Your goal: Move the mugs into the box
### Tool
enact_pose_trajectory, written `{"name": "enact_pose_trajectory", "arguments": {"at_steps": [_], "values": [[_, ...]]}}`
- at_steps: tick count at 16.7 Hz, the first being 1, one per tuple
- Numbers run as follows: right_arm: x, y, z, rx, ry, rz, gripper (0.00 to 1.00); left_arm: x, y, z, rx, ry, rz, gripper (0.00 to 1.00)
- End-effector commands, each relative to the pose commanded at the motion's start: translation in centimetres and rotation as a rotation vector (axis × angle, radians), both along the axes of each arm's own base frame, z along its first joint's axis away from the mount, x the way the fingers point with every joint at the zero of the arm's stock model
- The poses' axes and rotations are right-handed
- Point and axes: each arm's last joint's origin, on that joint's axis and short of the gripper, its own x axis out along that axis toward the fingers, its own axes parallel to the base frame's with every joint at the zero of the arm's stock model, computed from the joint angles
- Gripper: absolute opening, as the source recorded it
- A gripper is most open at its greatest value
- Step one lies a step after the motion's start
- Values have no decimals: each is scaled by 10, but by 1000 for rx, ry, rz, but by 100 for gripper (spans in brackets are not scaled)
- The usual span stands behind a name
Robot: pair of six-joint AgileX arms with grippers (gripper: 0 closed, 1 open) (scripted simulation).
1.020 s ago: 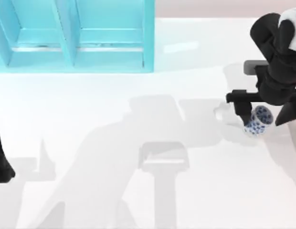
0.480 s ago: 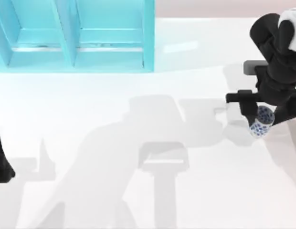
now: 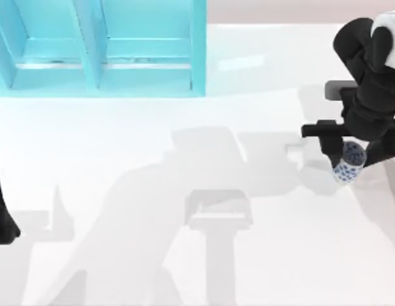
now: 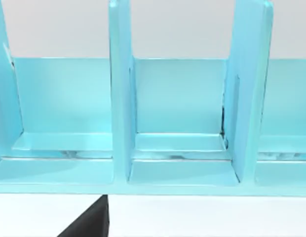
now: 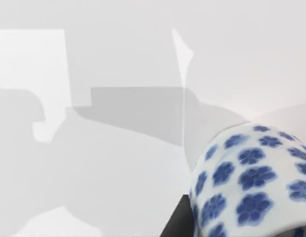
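Observation:
A white mug (image 3: 348,166) with blue flowers lies tilted on the table's right side. My right gripper (image 3: 351,155) reaches down over it, a dark finger on each side, shut on it. The right wrist view has the mug (image 5: 251,182) close up, with a dark finger (image 5: 178,223) against its side. The box (image 3: 199,51) is a light blue case with divided compartments at the back left; the left wrist view faces its dividers (image 4: 121,98). My left arm (image 3: 0,217) is parked at the table's left edge.
White tabletop (image 3: 204,159) stretches between the mug and the box, crossed by grey shadows. The box's compartments (image 4: 180,103) stand open toward the table.
The right gripper's fingers have drawn closer together around the mug, which has shifted slightly to the right under the gripper. The left arm has not moved.

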Motion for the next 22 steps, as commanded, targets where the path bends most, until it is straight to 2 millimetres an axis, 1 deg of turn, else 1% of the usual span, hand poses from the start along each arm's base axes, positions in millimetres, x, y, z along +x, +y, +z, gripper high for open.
{"name": "enact_pose_trajectory", "arguments": {"at_steps": [2,5,6,8,11,16,18,19,22], "values": [[0,6,7,1,-16,10,0,0,0,0,0,0,0,100],[-2,18,24,2,-37,41,0,0,0,0,0,0,0,100],[-2,19,30,0,-36,49,0,0,0,0,0,0,0,100],[-2,13,40,-7,-21,54,0,0,0,0,0,0,0,100],[-1,-13,54,-18,20,46,0,0,0,0,0,0,0,100],[1,-76,85,-7,26,13,0,0,0,0,0,0,0,100],[0,-96,96,-2,8,1,0,0,0,0,0,0,0,100],[-1,-100,99,0,2,0,0,0,0,0,0,0,0,100],[-1,-100,100,0,1,-1,0,0,0,0,0,0,0,100]]}}
